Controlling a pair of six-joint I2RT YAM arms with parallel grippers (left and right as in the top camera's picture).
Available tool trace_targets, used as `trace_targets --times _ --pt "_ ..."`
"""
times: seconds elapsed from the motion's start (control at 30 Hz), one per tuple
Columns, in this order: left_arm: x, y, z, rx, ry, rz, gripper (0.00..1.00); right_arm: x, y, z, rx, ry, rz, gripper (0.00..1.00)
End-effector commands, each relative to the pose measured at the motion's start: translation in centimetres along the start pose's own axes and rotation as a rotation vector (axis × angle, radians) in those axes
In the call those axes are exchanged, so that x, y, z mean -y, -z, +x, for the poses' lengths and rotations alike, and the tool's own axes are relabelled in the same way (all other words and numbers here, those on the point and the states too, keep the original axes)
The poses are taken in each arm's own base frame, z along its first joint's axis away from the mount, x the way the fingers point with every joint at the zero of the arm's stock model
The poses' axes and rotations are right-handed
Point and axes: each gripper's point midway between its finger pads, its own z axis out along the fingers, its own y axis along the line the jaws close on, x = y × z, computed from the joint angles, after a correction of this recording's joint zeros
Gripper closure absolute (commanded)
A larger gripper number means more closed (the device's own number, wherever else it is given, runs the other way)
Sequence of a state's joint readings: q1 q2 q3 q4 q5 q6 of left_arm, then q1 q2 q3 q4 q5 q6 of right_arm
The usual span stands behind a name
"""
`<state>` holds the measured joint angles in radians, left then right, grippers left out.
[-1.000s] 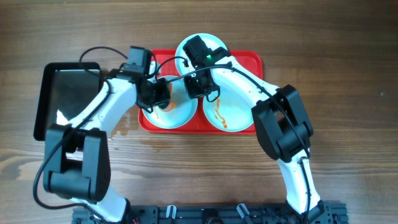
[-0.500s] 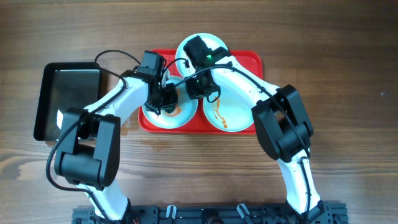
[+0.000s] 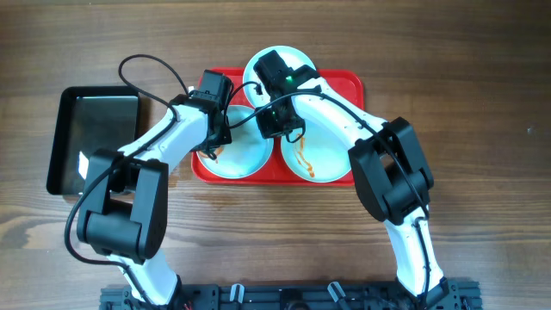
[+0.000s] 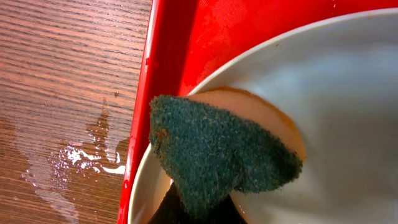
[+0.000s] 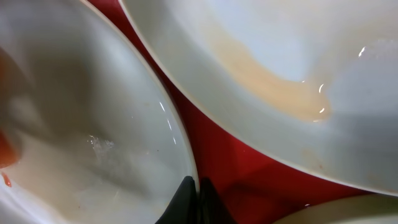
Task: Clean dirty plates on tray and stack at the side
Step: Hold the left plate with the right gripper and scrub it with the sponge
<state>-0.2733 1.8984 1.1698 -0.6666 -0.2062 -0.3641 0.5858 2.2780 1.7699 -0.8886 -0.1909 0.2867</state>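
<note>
Three pale plates sit on the red tray (image 3: 349,82): a left plate (image 3: 245,157), a right plate (image 3: 314,153) with orange-brown smears, and a back plate (image 3: 301,58). My left gripper (image 3: 214,140) is shut on a green sponge (image 4: 217,152) and presses it on the left plate (image 4: 348,93) near its left rim, by an orange smear. My right gripper (image 3: 274,122) is shut on that plate's right rim (image 5: 177,143), fingertips (image 5: 193,194) pinched together. Another plate (image 5: 280,68) with a tan smear lies beside it.
A black glossy tray (image 3: 95,138) lies on the wood table left of the red tray. Water is spilled on the wood (image 4: 87,155) just outside the red tray's left rim (image 4: 152,74). Cables loop above the left arm.
My left gripper has swept the sponge across the left plate, first right, then back toward its left rim. The right gripper has stayed on the rim.
</note>
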Motion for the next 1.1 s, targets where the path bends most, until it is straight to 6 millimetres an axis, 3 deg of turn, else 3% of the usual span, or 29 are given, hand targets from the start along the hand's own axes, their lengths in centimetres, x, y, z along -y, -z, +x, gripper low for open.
trace_targets --times 0.0,0.13,0.5,0.63,0.73,0.87,1.07 --pt "2.9 1.3 0.9 -0.047 -0.001 0.185 0.96 0.6 -1.0 0.7 -0.035 -0.011 0.021 0.96" --pt "7.2 2.9 1.2 -0.088 -0.008 0.438 0.96 0.6 -1.0 0.8 -0.039 -0.014 0.022 0.96" --pt "8.7 0.8 -0.8 -0.031 0.042 0.470 0.96 0.0 -1.0 1.2 -0.062 -0.040 -0.014 0.96" --pt "6.6 -1.2 -0.8 -0.024 0.058 0.343 0.96 0.1 -1.0 1.5 -0.071 -0.043 -0.010 0.96" --pt "3.7 -2.2 -0.5 -0.028 0.074 0.204 0.96 0.1 -1.0 1.5 -0.072 -0.046 -0.011 0.96" --pt "0.2 -2.7 0.6 -0.075 0.097 0.074 0.96 0.1 -1.0 1.5 -0.071 -0.054 -0.010 0.96" --pt "-2.2 -2.5 3.3 -0.202 0.172 0.010 0.96 0.3 -1.0 1.4 -0.067 -0.072 0.002 0.96"
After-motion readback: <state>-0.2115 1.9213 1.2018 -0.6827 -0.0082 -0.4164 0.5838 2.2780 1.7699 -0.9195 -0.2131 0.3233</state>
